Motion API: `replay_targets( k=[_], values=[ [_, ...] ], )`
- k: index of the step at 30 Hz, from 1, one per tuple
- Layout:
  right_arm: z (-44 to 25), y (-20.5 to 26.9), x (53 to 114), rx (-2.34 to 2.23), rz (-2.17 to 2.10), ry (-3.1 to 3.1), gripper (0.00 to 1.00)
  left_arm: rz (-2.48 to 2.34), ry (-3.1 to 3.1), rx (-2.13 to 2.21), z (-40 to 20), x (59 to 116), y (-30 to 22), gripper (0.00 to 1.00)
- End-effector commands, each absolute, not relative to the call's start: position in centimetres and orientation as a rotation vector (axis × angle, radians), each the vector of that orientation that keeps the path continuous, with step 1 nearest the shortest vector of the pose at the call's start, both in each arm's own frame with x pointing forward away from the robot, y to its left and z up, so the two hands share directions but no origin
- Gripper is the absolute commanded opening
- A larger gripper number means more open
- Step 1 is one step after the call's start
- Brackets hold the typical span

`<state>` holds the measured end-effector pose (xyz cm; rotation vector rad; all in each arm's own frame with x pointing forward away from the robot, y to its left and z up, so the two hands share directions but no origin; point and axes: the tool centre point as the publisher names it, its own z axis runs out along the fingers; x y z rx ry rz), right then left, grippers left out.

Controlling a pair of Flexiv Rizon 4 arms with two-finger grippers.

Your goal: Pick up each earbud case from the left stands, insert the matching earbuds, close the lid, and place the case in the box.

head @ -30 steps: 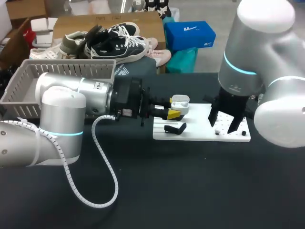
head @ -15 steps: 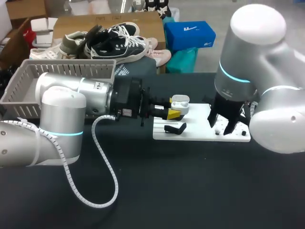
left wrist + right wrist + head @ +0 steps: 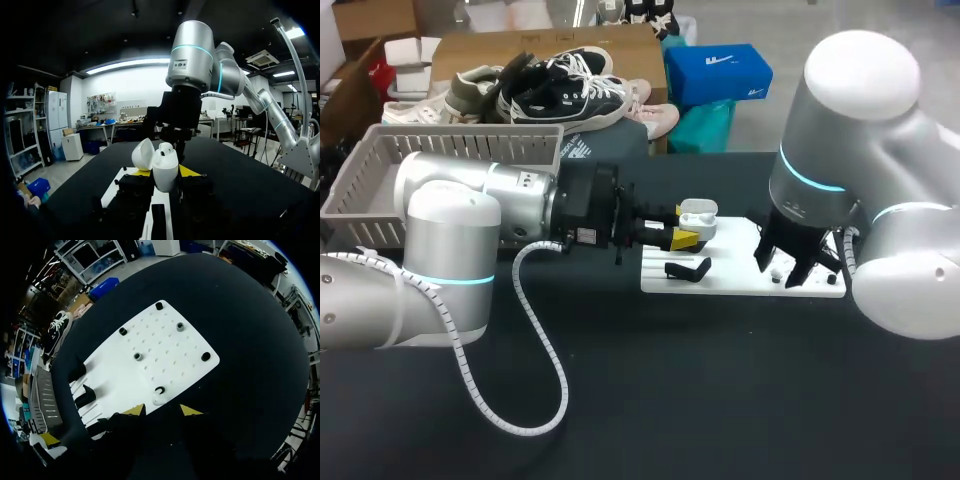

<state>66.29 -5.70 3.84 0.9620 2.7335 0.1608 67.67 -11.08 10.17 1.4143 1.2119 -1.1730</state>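
At the bottom of the head view lies the bare black table (image 3: 720,400). A white coiled cable (image 3: 532,345) loops across it in the lower left. Above that, the left arm (image 3: 450,215) comes in from the left edge and stretches level toward the middle of the frame. The left gripper (image 3: 685,238) is clamped on a white earbud case (image 3: 698,218), holding it above the left end of a white perforated board (image 3: 740,282). In the left wrist view the case (image 3: 165,169) stands upright between the two yellow tips. Both tips press its sides, and its lid (image 3: 143,154) is swung open.

On the board just below the case in the head view sits a black stand (image 3: 687,268). The right arm (image 3: 860,110) comes in from the right edge and points down over the right part of the board. The right gripper (image 3: 792,270) has its fingers spread and is close above the surface. In the right wrist view a single white earbud (image 3: 159,400) lies on the board (image 3: 165,347) just ahead of the right gripper (image 3: 162,410), in line with the gap between the tips. Neither tip is closed on it. Black pegs (image 3: 180,326) dot the board beyond it.

A grey slotted basket (image 3: 380,190) sits at the upper left of the head view, behind the left arm.
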Motion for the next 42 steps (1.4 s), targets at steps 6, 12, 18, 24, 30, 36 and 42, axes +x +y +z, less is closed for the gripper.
replay_targets(
  k=[6, 12, 18, 24, 30, 36, 42],
  values=[
    [3.3, -5.5, 66.6, 0.996, 0.181, 2.695, 0.31, -1.170, 1.212, 1.412, 10.1, 67.6, -11.1, 0.00],
    [3.1, -5.4, 66.8, 1.005, 0.177, 2.695, 0.30, -1.170, 1.212, 1.412, 10.1, 67.6, -11.1, 0.00],
    [2.8, -5.4, 67.0, 1.001, 0.174, 2.699, 0.30, -1.170, 1.212, 1.412, 10.1, 67.6, -11.1, 0.00],
    [2.6, -5.4, 67.3, 0.999, 0.167, 2.705, 0.27, -1.170, 1.212, 1.412, 10.1, 67.6, -11.1, 0.00],
    [2.5, -5.6, 67.4, 1.002, 0.158, 2.709, 0.15, -1.170, 1.212, 1.412, 10.1, 67.6, -11.1, 0.00],
    [2.4, -5.8, 67.3, 0.997, 0.152, 2.716, 0.00, -1.170, 1.212, 1.412, 10.1, 67.6, -11.1, 0.00],
    [2.3, -6.0, 67.1, 0.990, 0.147, 2.725, 0.00, -1.170, 1.212, 1.412, 10.1, 67.6, -11.1, 0.00]
  ],
)
